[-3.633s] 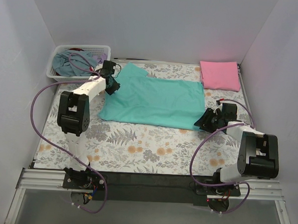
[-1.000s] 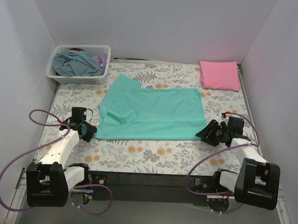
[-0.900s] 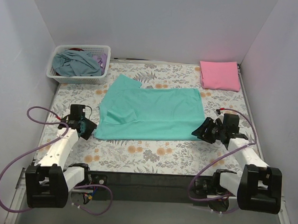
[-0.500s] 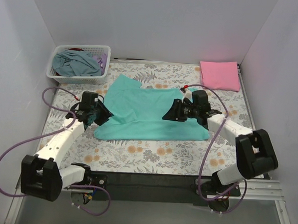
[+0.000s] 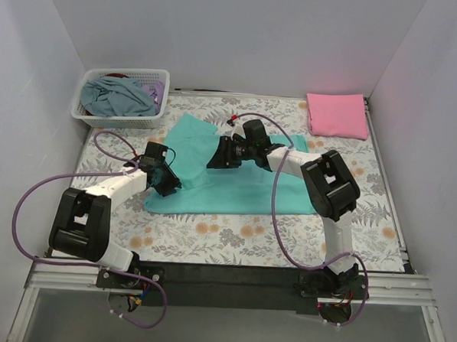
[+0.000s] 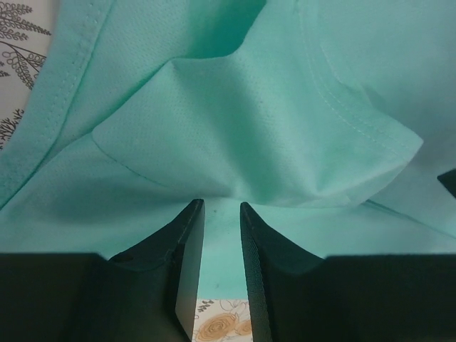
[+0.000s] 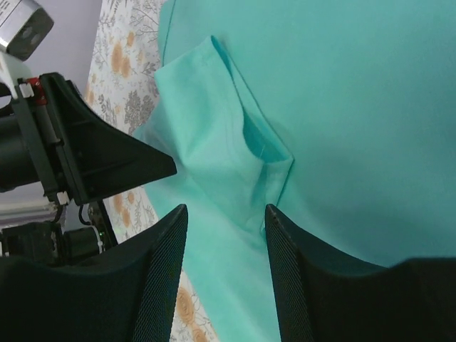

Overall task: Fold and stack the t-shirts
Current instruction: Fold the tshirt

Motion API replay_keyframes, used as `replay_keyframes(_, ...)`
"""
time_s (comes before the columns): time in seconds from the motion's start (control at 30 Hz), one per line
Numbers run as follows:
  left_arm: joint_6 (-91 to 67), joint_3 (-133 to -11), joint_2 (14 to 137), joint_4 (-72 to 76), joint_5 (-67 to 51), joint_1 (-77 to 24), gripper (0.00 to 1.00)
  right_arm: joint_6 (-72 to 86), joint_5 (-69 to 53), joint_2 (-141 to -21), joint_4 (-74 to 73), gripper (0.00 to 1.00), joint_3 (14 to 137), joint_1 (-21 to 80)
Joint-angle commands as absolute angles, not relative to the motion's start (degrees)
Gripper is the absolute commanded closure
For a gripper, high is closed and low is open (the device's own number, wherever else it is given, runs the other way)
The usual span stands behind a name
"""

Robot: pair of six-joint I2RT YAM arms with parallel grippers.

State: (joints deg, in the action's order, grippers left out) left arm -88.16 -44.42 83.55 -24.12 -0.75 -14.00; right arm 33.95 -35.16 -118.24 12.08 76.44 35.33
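The teal t-shirt (image 5: pixel 227 190) lies spread across the middle of the floral counter (image 5: pixel 233 232), its left part rumpled, with a sleeve folded in over the body. Toward the counter's left edge, the left tool (image 5: pixel 166 183) is down at the shirt's left border. In the left wrist view its fingers (image 6: pixel 189 242) stand a narrow gap apart, and a ridge of cloth puckers right at their tips; whether they pinch it I cannot tell. Farther in, the right arm reaches across the shirt, and the right tool (image 5: pixel 214 161) hangs over the folded sleeve, released, gripping nothing. A folded pink t-shirt (image 5: pixel 337 115) lies in the far right corner. A white basket (image 5: pixel 116 120) holding crumpled clothes stands in the far left corner.
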Motion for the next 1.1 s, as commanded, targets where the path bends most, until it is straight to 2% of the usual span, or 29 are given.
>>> replay_keyframes(0.0, -86.57, -43.60, 84.28, -22.67, 2.02, -13.89, 0.75, 35.15, -36.30, -122.77, 14.06, 0.46, 83.48, 36.12)
replay_keyframes(0.2, -85.69, -43.16, 88.15, -23.55, 1.84, -13.89, 0.75, 38.32, -39.37, -130.86, 13.97, 0.46, 90.87, 36.65)
replay_keyframes(0.37, -85.78, -42.54, 88.77, -23.99, 2.72, -13.89, 0.76, 39.11, -40.95, -133.24, 13.89, 0.47, 91.85, 37.62)
replay_keyframes(0.63, -85.78, -42.28, 88.59, -24.26, 3.34, -13.89, 0.77, 39.90, -47.27, -135.97, 13.89, 0.59, 97.37, 39.11)
replay_keyframes(0.87, -85.96, -42.19, 88.33, -24.61, 3.96, -13.89, 0.77, 38.85, -53.69, -131.32, 15.73, 0.65, 98.27, 39.99)
replay_keyframes(1.07, -85.96, -42.19, 88.07, -25.05, 5.01, -13.80, 0.77, 33.85, -50.81, -124.73, 16.17, 0.67, 93.53, 39.99)
